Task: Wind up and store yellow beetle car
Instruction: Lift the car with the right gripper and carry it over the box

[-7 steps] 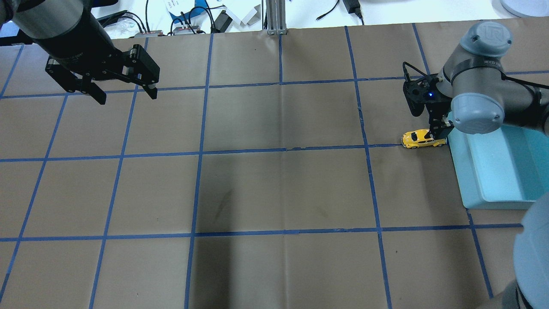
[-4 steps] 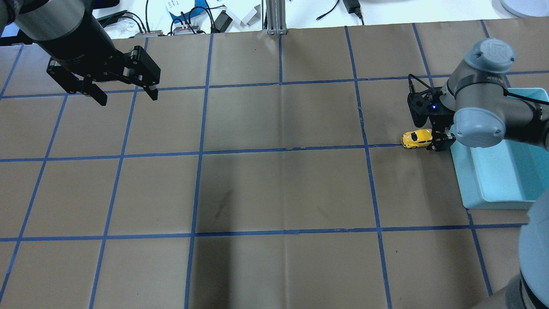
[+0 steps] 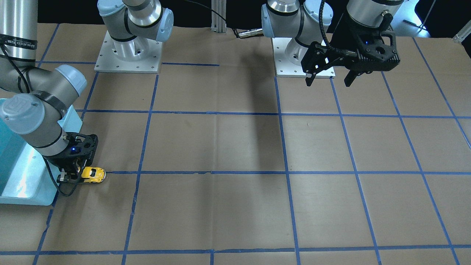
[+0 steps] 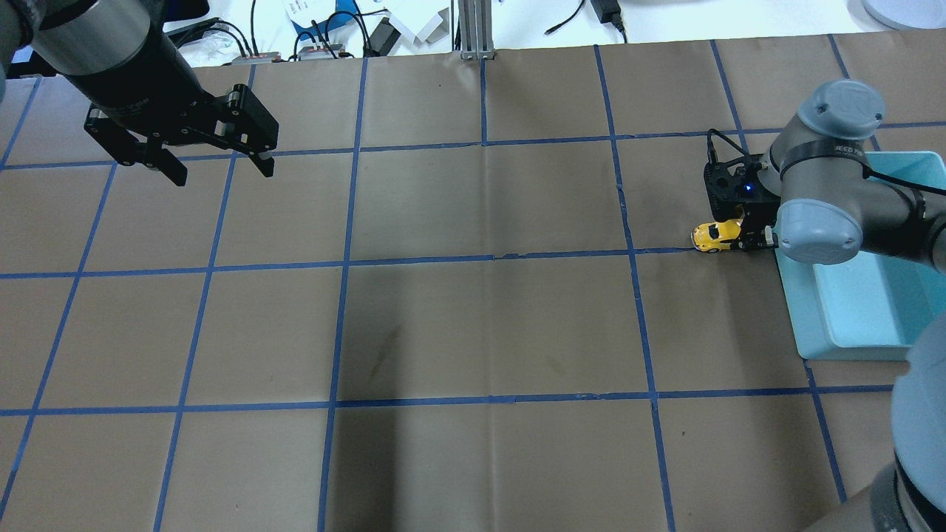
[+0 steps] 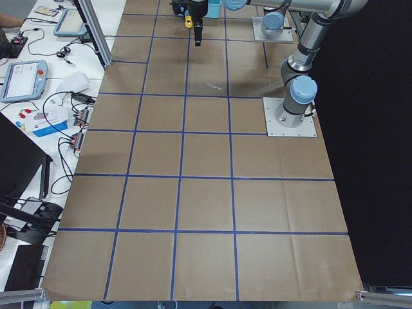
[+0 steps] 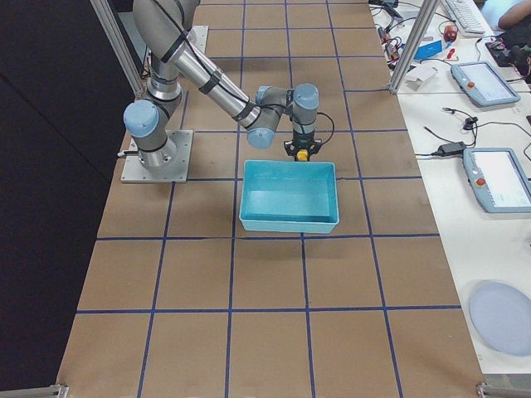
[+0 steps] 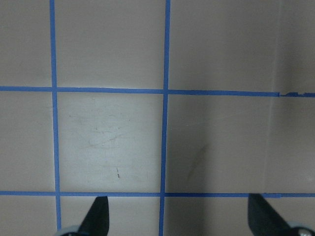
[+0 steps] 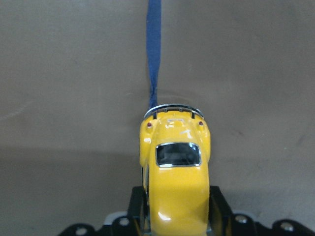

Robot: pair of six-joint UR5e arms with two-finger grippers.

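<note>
Yellow beetle car [image 4: 715,235] on the table [image 4: 480,318], just beside the teal bin [image 4: 794,295]: we see its front gripped by the right end effector [image 4: 750,240], while the left end effector [image 4: 222,171] hangs splayed, well apart.

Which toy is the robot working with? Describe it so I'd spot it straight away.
Find the light blue bin at the right of the overhead view. At its left side, on a blue tape line, the right gripper holds the yellow beetle car. It is the only yellow thing there: tiny, glossy, rounded, dark windows.
</note>
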